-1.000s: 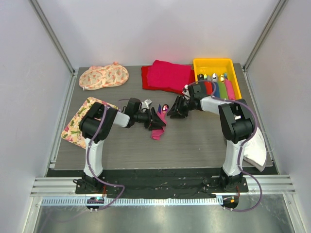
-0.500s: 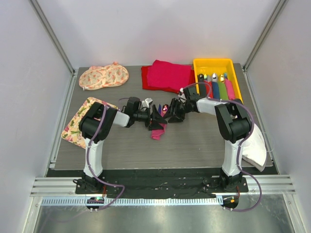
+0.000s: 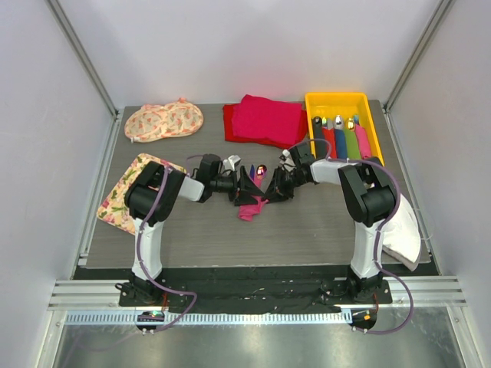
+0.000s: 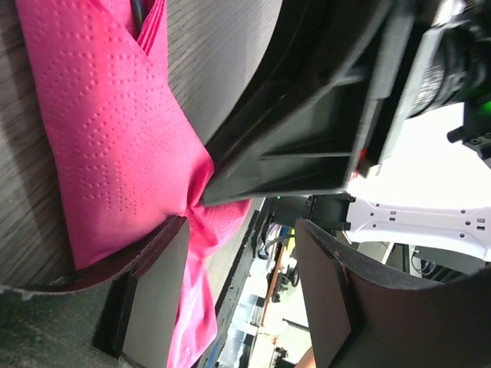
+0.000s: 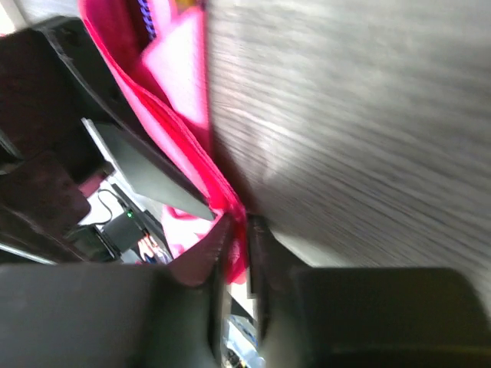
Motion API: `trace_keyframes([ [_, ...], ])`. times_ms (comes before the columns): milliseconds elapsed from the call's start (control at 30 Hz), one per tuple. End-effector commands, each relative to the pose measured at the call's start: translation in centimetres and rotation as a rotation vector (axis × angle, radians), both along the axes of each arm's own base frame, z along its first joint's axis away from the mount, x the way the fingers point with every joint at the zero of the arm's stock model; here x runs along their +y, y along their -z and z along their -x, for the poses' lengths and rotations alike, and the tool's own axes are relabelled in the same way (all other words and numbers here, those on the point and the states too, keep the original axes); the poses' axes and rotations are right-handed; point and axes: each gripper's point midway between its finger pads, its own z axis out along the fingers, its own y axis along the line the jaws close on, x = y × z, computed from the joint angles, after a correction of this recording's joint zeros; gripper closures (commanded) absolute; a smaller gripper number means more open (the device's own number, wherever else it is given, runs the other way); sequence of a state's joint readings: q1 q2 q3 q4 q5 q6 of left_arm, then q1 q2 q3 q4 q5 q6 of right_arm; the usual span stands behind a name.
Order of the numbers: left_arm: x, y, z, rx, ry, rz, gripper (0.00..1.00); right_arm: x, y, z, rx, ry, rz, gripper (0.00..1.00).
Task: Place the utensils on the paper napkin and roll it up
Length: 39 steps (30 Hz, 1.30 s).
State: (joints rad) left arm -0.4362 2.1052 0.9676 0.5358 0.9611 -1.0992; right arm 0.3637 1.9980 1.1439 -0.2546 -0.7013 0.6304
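The thin bright-pink paper napkin (image 3: 251, 207) lay bunched around the dark-handled metal utensils (image 3: 261, 169) mid-way across the grey wood-grain counter (image 3: 307, 222). The right pincer (image 5: 234, 230) had just slid in and clenched its edge, and the left pincer (image 4: 242, 230) had released. Looked like a handoff mid-roll.

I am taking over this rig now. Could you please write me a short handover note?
Left end effector: open, one finger against the napkin.
Right end effector: shut on the napkin's edge.
Utensils: inside the partly folded napkin, mid-table, one shiny head showing.
Done: utensils placed, folding begun.
Left: finish the roll.
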Motion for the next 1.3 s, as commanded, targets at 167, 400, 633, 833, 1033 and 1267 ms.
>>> trace_keyframes([
  [167, 1.3, 1.5, 0.0, 0.040, -0.099, -0.084, 0.40, -1.9, 2.3, 0.9, -0.031, -0.044, 0.143, 0.99],
  [400, 1.6, -4.4, 0.1, -0.056, -0.080, -0.031, 0.46, -2.6, 3.2, 0.8, -0.048, -0.073, 0.193, 0.99],
  [633, 3.2, -2.0, 2.4, 0.002, -0.024, -0.159, 0.66, -2.6, 3.3, 0.8, -0.061, -0.086, 0.198, 0.99],
  [833, 4.5, 2.6, 4.9, 0.123, 0.019, -0.245, 0.78, -2.6, 3.6, 0.3, -0.067, -0.086, 0.208, 0.99],
  [1033, 6.0, 6.6, 6.4, 0.196, 0.023, -0.346, 0.88, -2.5, 3.5, -0.2, -0.073, -0.085, 0.209, 0.99],
  [1267, 6.2, 9.3, 6.1, 0.268, -0.025, -0.359, 0.97, -3.5, 0.3, -2.2, -0.155, -0.053, 0.181, 0.98],
])
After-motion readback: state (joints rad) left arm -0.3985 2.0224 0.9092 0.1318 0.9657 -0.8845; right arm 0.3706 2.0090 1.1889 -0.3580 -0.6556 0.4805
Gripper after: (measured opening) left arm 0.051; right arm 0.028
